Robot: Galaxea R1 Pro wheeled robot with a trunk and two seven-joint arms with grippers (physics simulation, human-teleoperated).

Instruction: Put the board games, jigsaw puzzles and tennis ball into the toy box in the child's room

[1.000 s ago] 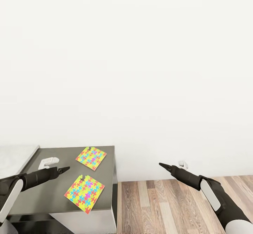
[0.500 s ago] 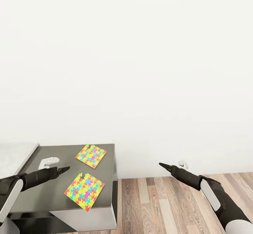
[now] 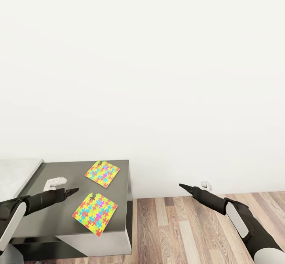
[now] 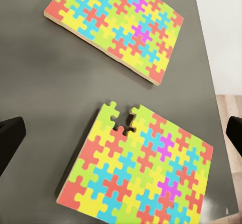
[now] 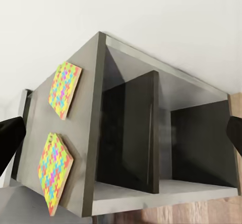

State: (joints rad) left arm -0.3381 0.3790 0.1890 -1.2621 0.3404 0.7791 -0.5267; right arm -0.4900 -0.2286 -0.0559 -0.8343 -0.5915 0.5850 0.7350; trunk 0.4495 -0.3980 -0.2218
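Observation:
Two jigsaw puzzles lie flat on the dark grey corner section of the table (image 3: 59, 169): the farther puzzle (image 3: 102, 173) and the nearer puzzle (image 3: 95, 213). My left gripper (image 3: 75, 190) hovers over the table just left of the puzzles. It is open, and its wrist view looks down on the nearer puzzle (image 4: 141, 173) and the farther puzzle (image 4: 113, 25) with a dark fingertip (image 4: 10, 143) at each side. My right gripper (image 3: 182, 186) is open and empty, out over the floor to the right of the table. Both puzzles (image 5: 60, 133) also show in its wrist view.
A plain white wall rises right behind the table. Wooden floor (image 3: 198, 228) stretches to the right of the table's end. The light grey tabletop (image 3: 16, 173) continues to the left. In the right wrist view, open dark shelf compartments (image 5: 166, 143) sit under the table end.
The whole view has shifted a little, so the table and floor sit slightly differently in the picture: the camera moved. Both arms keep the same pose, and the puzzles lie as before.

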